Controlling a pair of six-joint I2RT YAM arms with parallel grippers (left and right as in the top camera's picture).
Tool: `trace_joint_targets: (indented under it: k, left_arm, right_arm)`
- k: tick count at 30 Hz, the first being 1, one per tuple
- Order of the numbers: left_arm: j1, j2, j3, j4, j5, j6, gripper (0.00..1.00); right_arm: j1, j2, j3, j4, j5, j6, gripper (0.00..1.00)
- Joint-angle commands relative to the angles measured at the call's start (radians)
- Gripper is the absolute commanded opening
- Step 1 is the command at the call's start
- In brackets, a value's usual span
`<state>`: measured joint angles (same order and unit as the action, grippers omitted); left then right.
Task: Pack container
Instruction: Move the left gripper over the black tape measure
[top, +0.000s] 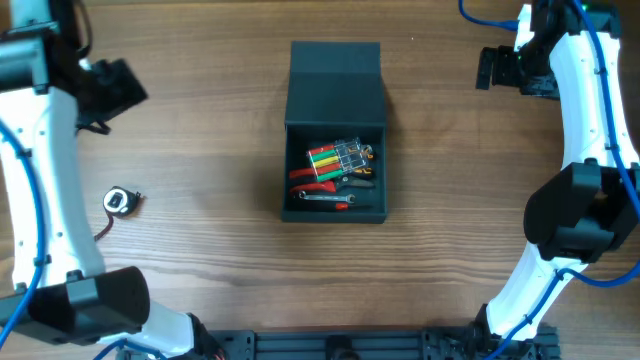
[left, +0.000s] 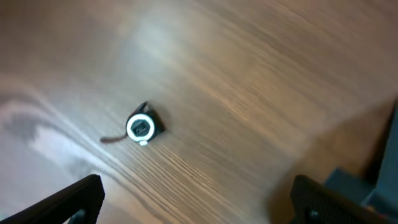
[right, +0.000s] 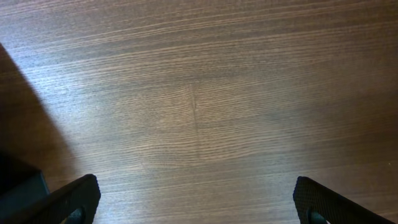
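One tape measure (top: 120, 201) lying well left of the container (top: 335, 214), with the left gripper (left: 198, 202) above it, spread wide and empty. Container between the two grippers, lid (top: 335, 75) flapped back, tools (top: 335, 170) inside; right gripper (right: 198, 202) well right of the container, equally wide, empty. Likely step: fetching the one unpacked item, so next lowering the left fingers astride it, closing, then carrying it rightward into the container.

Wooden table (top: 210, 270): container (top: 335, 85), tape measure (top: 120, 201)
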<state>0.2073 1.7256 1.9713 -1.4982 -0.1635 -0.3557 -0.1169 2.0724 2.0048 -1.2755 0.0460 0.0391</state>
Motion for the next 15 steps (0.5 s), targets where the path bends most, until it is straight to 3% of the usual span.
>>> trace_joint_targets:
  k: [1, 6, 15]
  left_arm:
    - [0.059, -0.016, -0.102, 0.019, 0.001, -0.177, 1.00]
    - [0.111, -0.016, -0.350, 0.148, 0.012, -0.177, 1.00]
    - [0.202, -0.016, -0.605, 0.304, 0.017, -0.206, 1.00]
  right_arm:
    - [0.000, 0.005, -0.002, 0.005, -0.002, -0.011, 1.00]
    - [0.000, 0.005, -0.002, 0.008, -0.002, -0.012, 1.00]
    - [0.000, 0.005, -0.002, 0.007, -0.001, -0.013, 1.00]
